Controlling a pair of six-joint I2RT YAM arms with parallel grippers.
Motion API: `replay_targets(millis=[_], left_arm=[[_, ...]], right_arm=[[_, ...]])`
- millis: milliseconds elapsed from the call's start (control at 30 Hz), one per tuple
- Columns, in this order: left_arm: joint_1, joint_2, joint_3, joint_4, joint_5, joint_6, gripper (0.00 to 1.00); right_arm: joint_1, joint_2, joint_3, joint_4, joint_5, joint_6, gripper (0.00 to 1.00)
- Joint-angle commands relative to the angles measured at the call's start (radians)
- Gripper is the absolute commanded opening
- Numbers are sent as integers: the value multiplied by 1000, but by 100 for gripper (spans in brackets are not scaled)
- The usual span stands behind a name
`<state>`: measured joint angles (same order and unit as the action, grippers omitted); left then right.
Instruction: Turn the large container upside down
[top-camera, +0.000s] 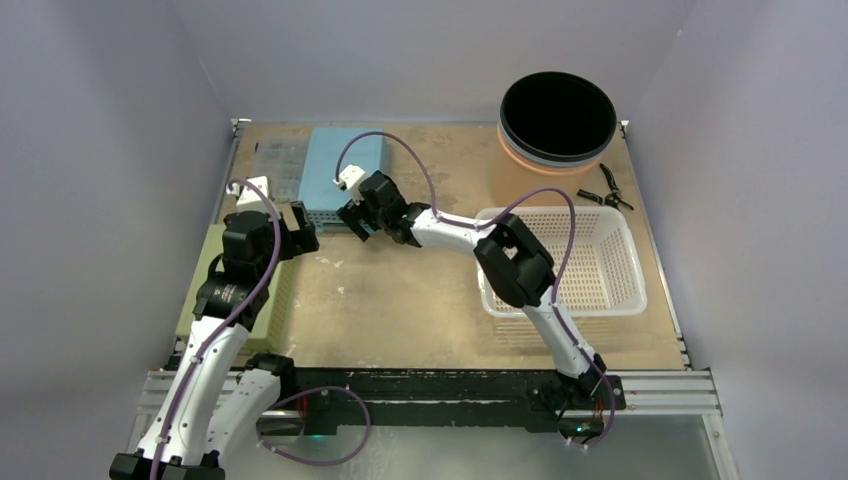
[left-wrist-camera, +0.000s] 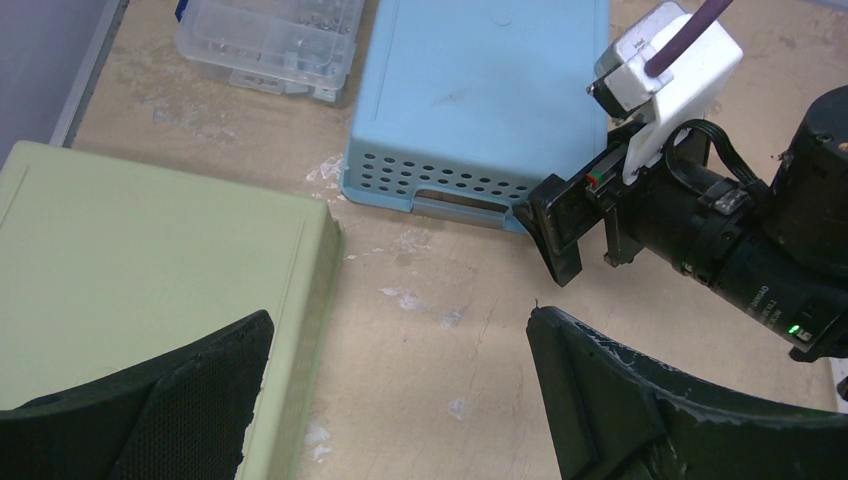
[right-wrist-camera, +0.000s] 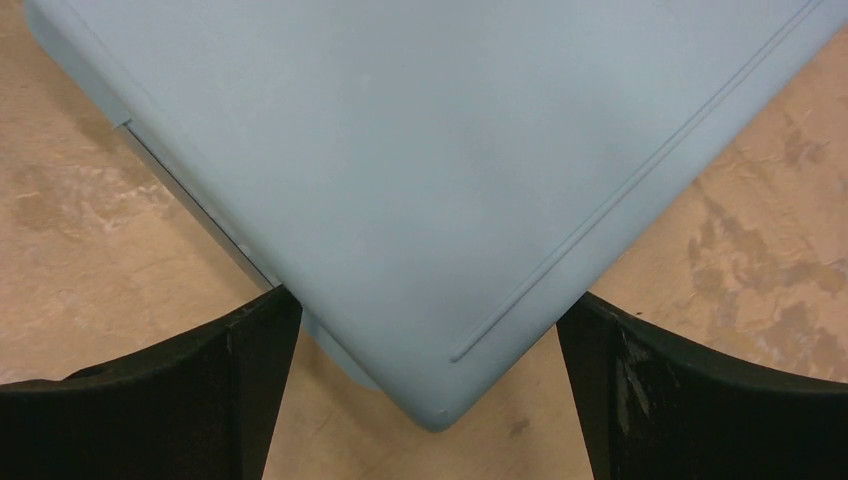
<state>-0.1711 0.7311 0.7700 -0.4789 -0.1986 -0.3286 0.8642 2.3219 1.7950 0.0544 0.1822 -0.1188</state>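
Between my right gripper (right-wrist-camera: 422, 330) tips: one corner of the blue bin (right-wrist-camera: 420, 150), flat face up.
My right tips: spread wide, pinching nothing.
My left gripper (left-wrist-camera: 398, 325): spread, empty; blue bin ahead, farther off.
Nearer: right.

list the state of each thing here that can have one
blue basket, bottom up, flat on table
green bin, bottom up
white basket, upright, looks empty
orange bucket, upright, mouth open
clear organizer box, lid shut
left gripper, open, empty
right gripper, open, astride blue basket's corner
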Motion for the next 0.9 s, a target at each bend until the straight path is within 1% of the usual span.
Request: replay_targets(millis=[0, 100, 333, 467, 600, 700, 867], left_arm=[[0, -1, -5, 40, -4, 15, 98], [1, 2, -5, 40, -6, 16, 98], [0, 26, -6, 44, 15, 20, 99], [0, 29, -6, 42, 13, 20, 99], [0, 27, -7, 43, 10, 19, 99], [1, 32, -7, 45, 11, 19, 99], [1, 38, -7, 46, 13, 22, 99]], right_arm=[[4, -27, -75, 243, 62, -187, 99], [-4, -5, -75, 277, 55, -256, 99], [-23, 30, -79, 321, -42, -375, 99], [-37, 41, -86, 355, -73, -452, 99], [-63, 40, -99, 363, -151, -514, 99], [-72, 25, -137, 415, -211, -573, 99], [-71, 51, -99, 405, -225, -607, 99]])
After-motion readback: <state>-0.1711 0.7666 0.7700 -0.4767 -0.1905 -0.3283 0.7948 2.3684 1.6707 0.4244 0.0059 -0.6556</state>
